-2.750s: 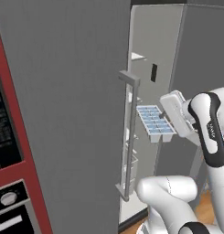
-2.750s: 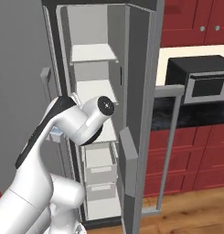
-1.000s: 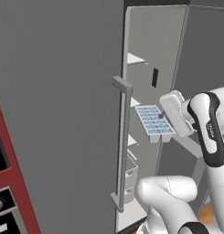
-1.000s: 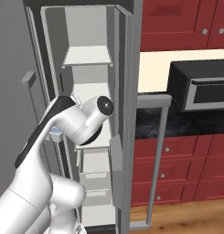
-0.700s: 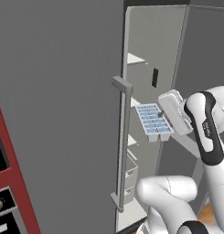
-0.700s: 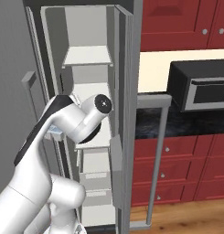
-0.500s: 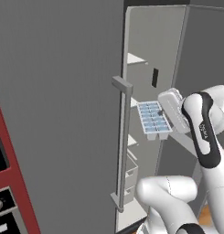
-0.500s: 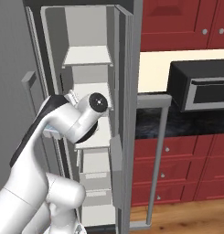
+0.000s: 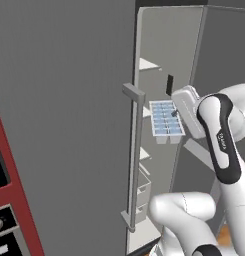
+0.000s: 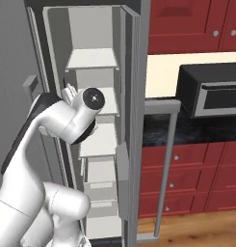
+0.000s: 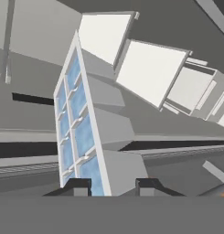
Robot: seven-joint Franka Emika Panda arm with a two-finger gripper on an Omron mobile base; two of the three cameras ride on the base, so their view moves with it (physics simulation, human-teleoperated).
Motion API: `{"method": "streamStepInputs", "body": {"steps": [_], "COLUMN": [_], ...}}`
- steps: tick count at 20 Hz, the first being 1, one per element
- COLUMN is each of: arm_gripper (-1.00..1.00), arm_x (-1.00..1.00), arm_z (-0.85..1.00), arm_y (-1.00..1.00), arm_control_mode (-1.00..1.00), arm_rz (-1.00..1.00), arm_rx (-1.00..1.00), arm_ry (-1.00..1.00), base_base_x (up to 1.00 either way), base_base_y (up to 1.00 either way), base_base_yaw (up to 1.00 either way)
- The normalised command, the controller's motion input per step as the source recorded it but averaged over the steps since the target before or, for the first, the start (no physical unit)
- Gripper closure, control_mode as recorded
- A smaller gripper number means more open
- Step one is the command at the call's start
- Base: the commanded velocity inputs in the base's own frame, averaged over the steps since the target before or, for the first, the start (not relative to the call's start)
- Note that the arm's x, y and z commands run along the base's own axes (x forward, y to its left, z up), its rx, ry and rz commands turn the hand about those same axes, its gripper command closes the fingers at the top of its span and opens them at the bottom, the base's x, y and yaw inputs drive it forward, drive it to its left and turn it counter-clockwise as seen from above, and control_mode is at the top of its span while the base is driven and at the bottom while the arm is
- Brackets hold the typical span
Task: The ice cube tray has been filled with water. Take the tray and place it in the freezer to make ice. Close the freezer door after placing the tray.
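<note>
So roughly halfway, I'd say. The ice cube tray [image 9: 166, 120] was already picked up and hanging in the air right at the mouth of the freezer [image 10: 93, 58], about level with the middle shelves, but not set down on anything yet. The gripper [image 11: 112, 183] was clamped on one long edge of the tray, with a finger on either side. The freezer door [image 10: 131, 120] stood wide open, so what was left, as far as I could judge: slide the tray onto a shelf, let go, back out, swing the door shut.

Looks-wise, the tray was a thin white plastic rectangle with two rows of pale blue square cells, blocky underneath. The freezer was matte grey outside, with flat pale grey shelves [image 10: 93, 60] and boxy drawers lower down. The door had a squared-off vertical bar handle [image 10: 168, 159].
</note>
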Motion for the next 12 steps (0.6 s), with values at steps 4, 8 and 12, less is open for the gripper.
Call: {"method": "streamStepInputs", "body": {"steps": [4, 8, 12], "arm_gripper": [1.00, 1.00, 1.00], "arm_x": [0.00, 0.03, 0.12], "arm_z": [0.52, 0.40, 0.31], "arm_y": [-0.05, -0.10, -0.17], "arm_control_mode": [-1.00, -1.00, -1.00], "arm_rz": [0.00, 0.00, 0.00], "arm_rx": [0.02, 0.00, 0.00], "arm_ry": [-0.01, -0.02, -0.05], "base_base_x": [0.00, 0.00, 0.00], "base_base_y": [0.00, 0.00, 0.00], "base_base_yaw": [0.00, 0.00, 0.00]}}
